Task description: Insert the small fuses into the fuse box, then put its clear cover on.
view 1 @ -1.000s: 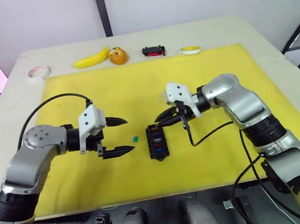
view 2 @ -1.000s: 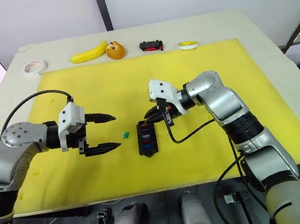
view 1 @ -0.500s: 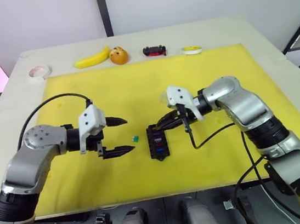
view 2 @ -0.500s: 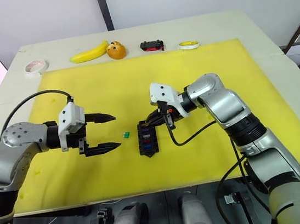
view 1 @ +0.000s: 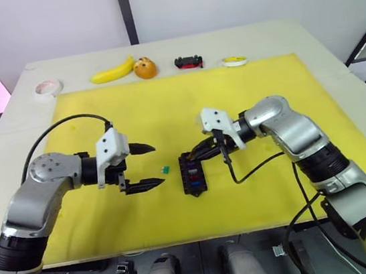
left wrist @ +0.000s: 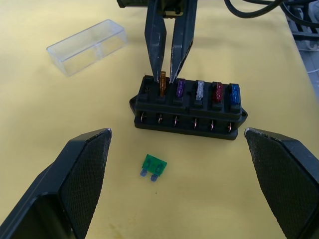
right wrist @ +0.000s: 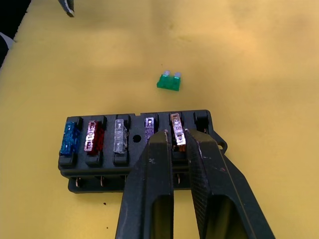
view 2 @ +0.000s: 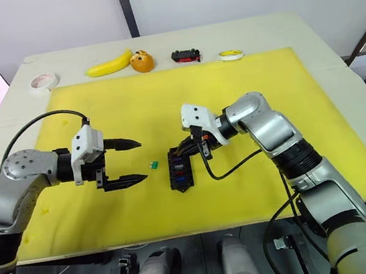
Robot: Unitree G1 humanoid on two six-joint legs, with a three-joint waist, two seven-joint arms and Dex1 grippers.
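While the left gripper [view 1: 139, 166] hangs idle nearest the robot, its two fingers spread wide and holding nothing, the one loose fuse, a green one [left wrist: 153, 167], lies flat on the yellow mat [view 1: 246, 101] just beyond its tips and just beside the fuse box [view 1: 191, 171]. Fuse box: black block, lengthwise on the mat, one row carrying blue, red, clear, purple and amber fuses [right wrist: 177, 133] in that order, with the end slot next to the amber still empty. Right gripper [left wrist: 166, 74]: fingers drawn narrow, tips pinching the amber fuse, which stands upright in its slot. Change over the last second: the right arm has edged slightly forward and down over the box end, the left has not moved, the green fuse and box lie as before; judged, the amber fuse is being seated or is just seated. Remaining, judged: release, green fuse into the last slot, then cover. Clear cover [left wrist: 88, 46]: on the mat beyond the box, apart from it, untouched. Far table edge [view 1: 264, 35]: tape roll [view 1: 46, 89], banana [view 1: 111, 72], orange [view 1: 144, 68], toy car [view 1: 187, 61], yellow tape roll [view 1: 232, 61].
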